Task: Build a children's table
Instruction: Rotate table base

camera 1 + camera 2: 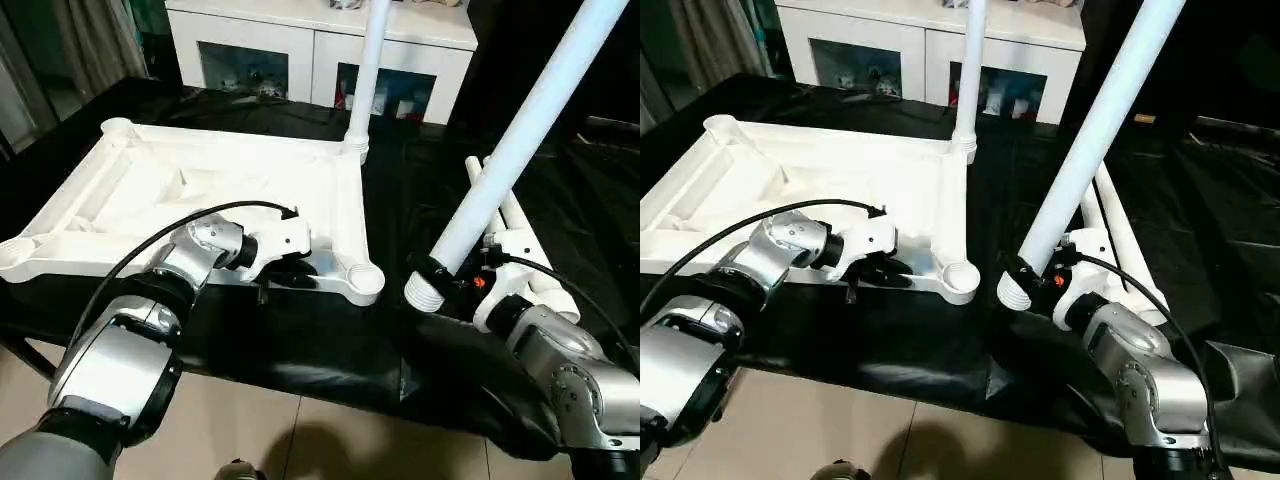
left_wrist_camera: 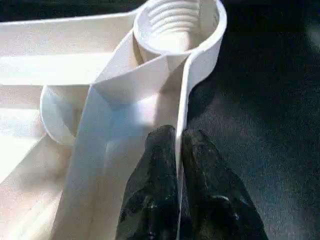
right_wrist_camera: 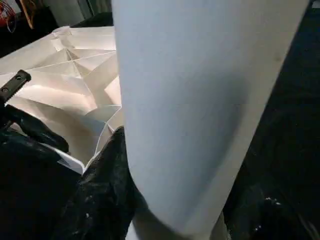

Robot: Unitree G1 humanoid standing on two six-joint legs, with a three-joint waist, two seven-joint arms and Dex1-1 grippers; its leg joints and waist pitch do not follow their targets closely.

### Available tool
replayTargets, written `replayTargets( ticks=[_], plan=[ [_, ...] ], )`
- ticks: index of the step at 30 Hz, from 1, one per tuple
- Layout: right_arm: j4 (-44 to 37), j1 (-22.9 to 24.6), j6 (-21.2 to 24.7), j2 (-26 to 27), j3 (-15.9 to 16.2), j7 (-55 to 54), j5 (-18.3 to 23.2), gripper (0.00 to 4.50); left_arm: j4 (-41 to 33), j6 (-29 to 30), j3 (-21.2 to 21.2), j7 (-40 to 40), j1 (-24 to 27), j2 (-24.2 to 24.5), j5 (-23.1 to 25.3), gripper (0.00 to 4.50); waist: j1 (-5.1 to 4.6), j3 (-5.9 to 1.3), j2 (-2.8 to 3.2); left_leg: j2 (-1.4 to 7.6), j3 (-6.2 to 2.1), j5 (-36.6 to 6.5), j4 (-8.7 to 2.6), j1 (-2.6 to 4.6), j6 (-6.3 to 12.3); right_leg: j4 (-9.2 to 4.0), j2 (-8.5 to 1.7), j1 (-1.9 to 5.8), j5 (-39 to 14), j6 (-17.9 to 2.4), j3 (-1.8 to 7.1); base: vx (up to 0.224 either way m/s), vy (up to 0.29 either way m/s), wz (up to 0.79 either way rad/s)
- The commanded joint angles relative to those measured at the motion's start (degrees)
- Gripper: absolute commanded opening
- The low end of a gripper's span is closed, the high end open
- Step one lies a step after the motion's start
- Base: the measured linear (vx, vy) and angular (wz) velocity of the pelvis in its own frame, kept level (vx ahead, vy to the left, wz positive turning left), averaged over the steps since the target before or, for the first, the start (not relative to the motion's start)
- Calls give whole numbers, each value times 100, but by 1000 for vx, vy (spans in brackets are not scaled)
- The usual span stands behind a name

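The white children's table top (image 1: 200, 190) lies upside down on the black-covered work table. One leg (image 1: 370, 60) stands upright in its far right corner socket. My left gripper (image 1: 288, 275) is shut on the top's near rim (image 2: 184, 100), just short of the near right socket (image 2: 172, 22), one finger on each side of the rim. My right gripper (image 1: 458, 282) is shut on a second white leg (image 1: 510, 150) just above its threaded end (image 1: 425, 292). That leg leans up to the right, its threaded end a little to the right of the near right socket (image 1: 363, 280).
Two more white legs (image 1: 515, 215) lie on the black cover behind my right gripper. A white cabinet with glass doors (image 1: 320, 50) stands beyond the work table. The table's near edge (image 1: 300, 385) drops to a tiled floor.
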Motion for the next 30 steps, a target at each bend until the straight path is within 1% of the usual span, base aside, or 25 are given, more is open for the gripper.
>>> replayTargets(
  ticks=[1, 3, 4, 7, 10, 11, 12, 13, 15, 17, 19, 20, 23, 24, 25, 26, 28, 30],
  plan=[
    [-129, -60, 5, -76, -57, 25, 28, 188, 170, -38, -128, 22, -83, -21, 156, 9, 5, -446, 63, 145, -70, -1683, -451, 96, -113, -456, -386, 302, -1433, -1011, 299, 0, 0, 0],
    [-125, -59, 0, -76, -58, 22, 23, 188, 228, -58, -169, 35, -94, -26, 212, 4, 5, -443, 56, 143, -69, -1652, -449, 89, -94, -455, -388, 309, -1446, -1011, 299, 0, 0, 0],
    [-136, -63, 8, -76, -60, 17, 27, 188, 263, -95, -228, 32, -86, -8, 301, 4, 8, -442, 74, 142, -71, -1665, -451, 89, -92, -458, -389, 308, -1470, -1011, 299, 0, 0, 0],
    [-135, -80, 11, -88, -74, 9, 33, 188, 312, -117, -339, -90, -30, 38, 428, 0, 3, -448, 78, 147, -69, -1700, -451, 100, -89, -468, -393, 304, -1531, -1004, 300, 0, 0, 0],
    [-124, -90, 6, -94, -79, 11, 35, 188, 321, -165, -377, -127, -9, 61, 458, 0, -6, -444, 78, 142, -73, -1742, -457, 94, -92, -476, -391, 308, -1597, -990, 297, 0, 0, 0],
    [-118, -93, -1, -96, -80, 7, 29, 188, 357, -49, -332, -136, -19, 44, 421, 30, -13, -447, 70, 140, -69, -1732, -453, 94, -88, -473, -390, 308, -1577, -998, 299, 0, 0, 0],
    [-111, -98, -3, -96, -80, 5, 26, 188, 373, -13, -294, -155, -28, 29, 385, 48, -20, -446, 76, 141, -69, -1716, -454, 95, -80, -469, -388, 306, -1558, -1016, 298, 0, 0, 0],
    [-102, -102, -8, -97, -80, 4, 22, 188, 384, -3, -253, -111, -33, 14, 352, 48, -23, -447, 79, 143, -68, -1718, -454, 98, -78, -466, -386, 302, -1550, -1026, 297, 0, 0, 0],
    [-87, -110, -14, -98, -80, 4, 16, 188, 398, -4, -200, -46, -41, -5, 314, 71, -30, -448, 73, 135, -67, -1713, -448, 94, -61, -468, -384, 306, -1555, -1028, 297, 0, 0, 0],
    [-68, -133, -18, -95, -74, 5, 15, 188, 429, -65, -140, 186, -55, -17, 325, 90, -34, -449, 78, 143, -67, -1696, -450, 97, -51, -466, -382, 301, -1510, -1042, 297, 0, 0, 0],
    [-61, -143, -20, -92, -72, 7, 17, 188, 451, -68, -114, 225, -59, -11, 323, 96, -34, -447, 77, 142, -66, -1723, -451, 102, -49, -471, -380, 298, -1525, -1043, 296, 0, 0, 0],
    [-60, -144, -21, -92, -71, 7, 18, 188, 456, -66, -103, 232, -59, -9, 316, 75, -34, -441, 82, 142, -67, -1758, -454, 102, -54, -481, -384, 298, -1601, -1030, 295, 0, 0, 0],
    [-89, -119, -13, -99, -84, 8, 32, 188, 488, 14, 116, 212, -53, -34, 108, 56, -27, -440, 89, 141, -69, -1783, -455, 105, -64, -500, -392, 294, -1732, -988, 294, 0, 0, 0],
    [-94, -110, -14, -104, -87, 12, 34, 188, 502, 51, 164, 190, -57, -43, 54, 47, -29, -437, 81, 138, -66, -1785, -455, 105, -61, -504, -389, 292, -1751, -983, 294, 0, 0, 0],
    [-96, -104, -15, -108, -89, 15, 34, 188, 512, 76, 194, 174, -60, -49, 19, 37, -24, -441, 78, 140, -67, -1770, -452, 110, -61, -499, -390, 289, -1743, -987, 294, 0, 0, 0],
    [-94, -101, -17, -111, -90, 18, 32, 188, 519, 113, 210, 134, -60, -49, -4, 25, -29, -439, 66, 142, -69, -1760, -460, 99, -59, -498, -390, 294, -1734, -983, 294, 0, 0, 0],
    [-97, -101, -14, -119, -91, 24, 34, 188, 527, 135, 186, 41, -35, -29, 5, 22, -30, -445, 73, 143, -75, -1697, -460, 85, -53, -483, -394, 304, -1630, -1005, 296, 0, 0, 0],
    [-85, -141, -7, -136, -99, 39, 39, 188, 520, 102, 96, -135, 72, 36, 72, 5, -49, -450, 74, 142, -75, -1643, -460, 77, -42, -460, -389, 312, -1437, -1063, 295, 0, 0, 0]
  ],
)
